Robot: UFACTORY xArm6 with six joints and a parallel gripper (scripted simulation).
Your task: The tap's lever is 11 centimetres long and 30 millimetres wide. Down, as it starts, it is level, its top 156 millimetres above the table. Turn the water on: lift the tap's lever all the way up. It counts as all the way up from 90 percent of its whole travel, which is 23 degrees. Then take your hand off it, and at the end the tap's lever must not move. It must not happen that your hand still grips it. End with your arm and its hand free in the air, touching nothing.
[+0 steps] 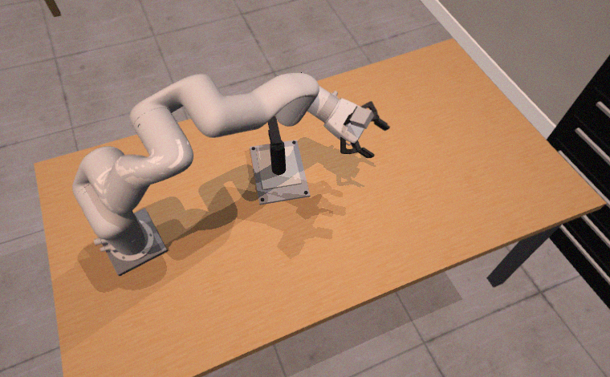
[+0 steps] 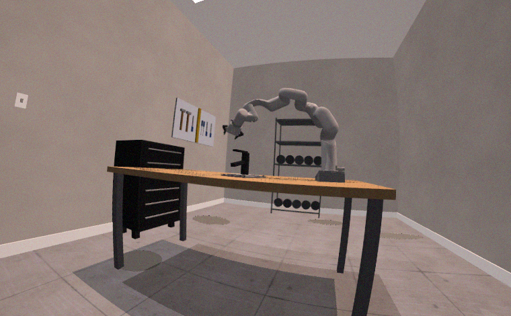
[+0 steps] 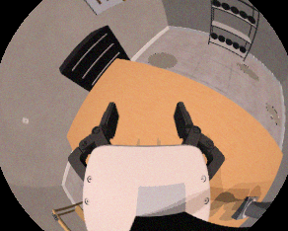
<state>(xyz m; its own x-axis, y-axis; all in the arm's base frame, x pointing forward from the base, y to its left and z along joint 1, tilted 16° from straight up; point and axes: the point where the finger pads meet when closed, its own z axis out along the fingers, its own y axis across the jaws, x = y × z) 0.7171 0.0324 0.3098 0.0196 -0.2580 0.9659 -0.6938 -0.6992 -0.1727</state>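
Grey walls frame the wooden counter [image 1: 438, 196], where the black tap [image 2: 244, 161] stands mid-frame, its lever [image 2: 237, 151] level, and the end effector [image 1: 366, 135], wide and empty up and slightly to the left, should drop lower and come under the lever's tip before lifting.

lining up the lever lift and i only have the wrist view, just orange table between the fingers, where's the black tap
Observer: The black tap stands below and behind the open gripper, which hangs well above it.
Operator: touching it?
Observer: No, apart; in the top view the black fingers stand wide with nothing between them.
Operator: what's it mounted on?
Observer: A grey square base plate on the orange wooden table.
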